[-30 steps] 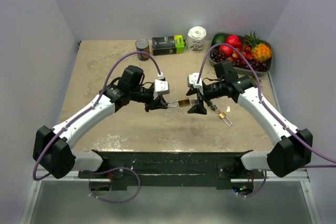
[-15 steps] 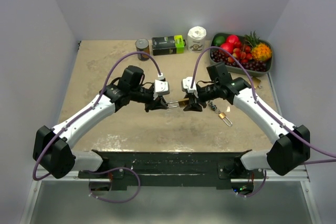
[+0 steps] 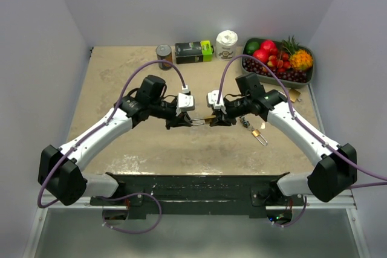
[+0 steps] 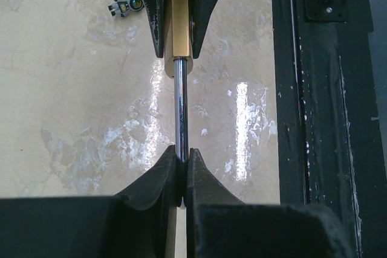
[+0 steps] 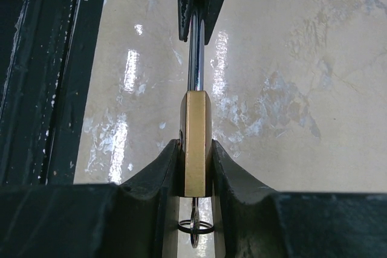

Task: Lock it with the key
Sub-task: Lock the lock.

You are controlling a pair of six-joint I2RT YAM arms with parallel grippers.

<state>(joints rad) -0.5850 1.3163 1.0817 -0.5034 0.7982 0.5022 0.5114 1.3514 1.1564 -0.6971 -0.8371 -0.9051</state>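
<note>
The brass padlock (image 3: 207, 119) is held level in the air over the middle of the worktop (image 3: 121, 143), its steel shackle (image 4: 180, 101) pointing toward the left edge. The left gripper (image 4: 181, 162) is clamped on the shackle's end and the right gripper (image 5: 195, 152) is clamped on the brass body, where a wire ring (image 5: 195, 226) shows behind it. A second small padlock (image 3: 260, 134) lies nearer the right edge.
</note>
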